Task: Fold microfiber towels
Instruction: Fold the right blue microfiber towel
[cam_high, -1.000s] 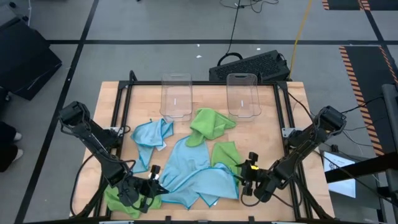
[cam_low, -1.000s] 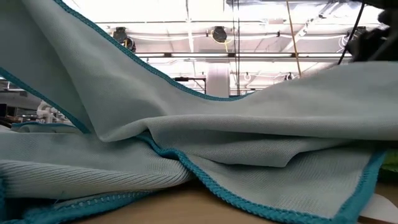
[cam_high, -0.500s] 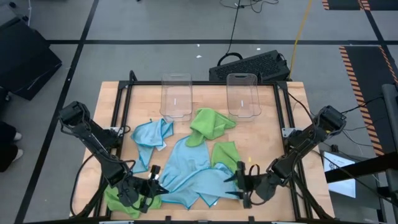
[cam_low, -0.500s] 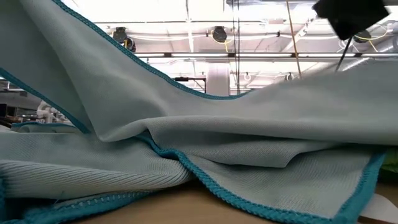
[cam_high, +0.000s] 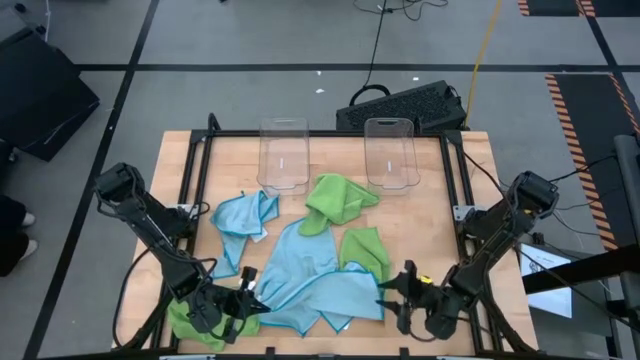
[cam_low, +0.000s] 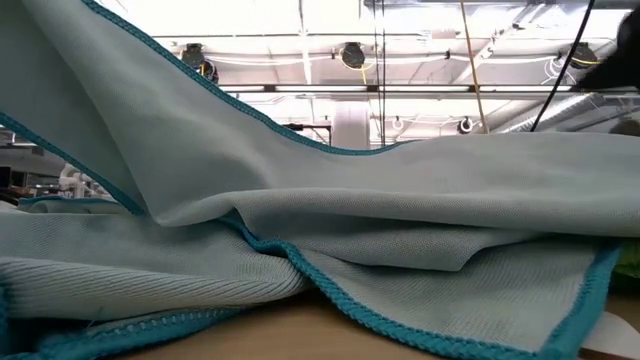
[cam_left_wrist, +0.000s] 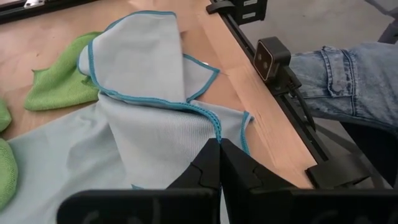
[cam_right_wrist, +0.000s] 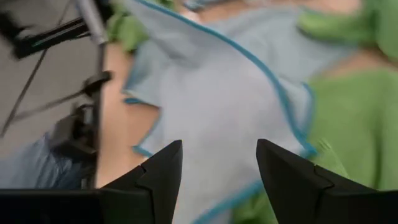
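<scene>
A: While I've got the overhead up, where's my left gripper?

B: lower left of the frame, at the table's near edge; fingers pinched shut on the edge of the big blue towel; left wrist view shows both fingers pressed together on the blue-trimmed cloth.

A: and my right gripper?

B: lower right of the frame, just beside the right edge of that same blue towel; jaws parted, nothing between them; in the right wrist view the two fingers stand apart over the blue cloth, not touching it as far as I can tell.

A: rest of the towels?

B: big blue one sprawls across lower centre, creased and partly doubled over; smaller blue towel crumpled left of centre; one green towel bunched at centre just below the bins; second green towel right of centre, touching the big blue one; third green towel at lower left, by my left arm.

A: bins?

B: two clear bins side by side at upper centre of the table; low view is mostly filled by blue cloth raised off the wood at the left.
</scene>
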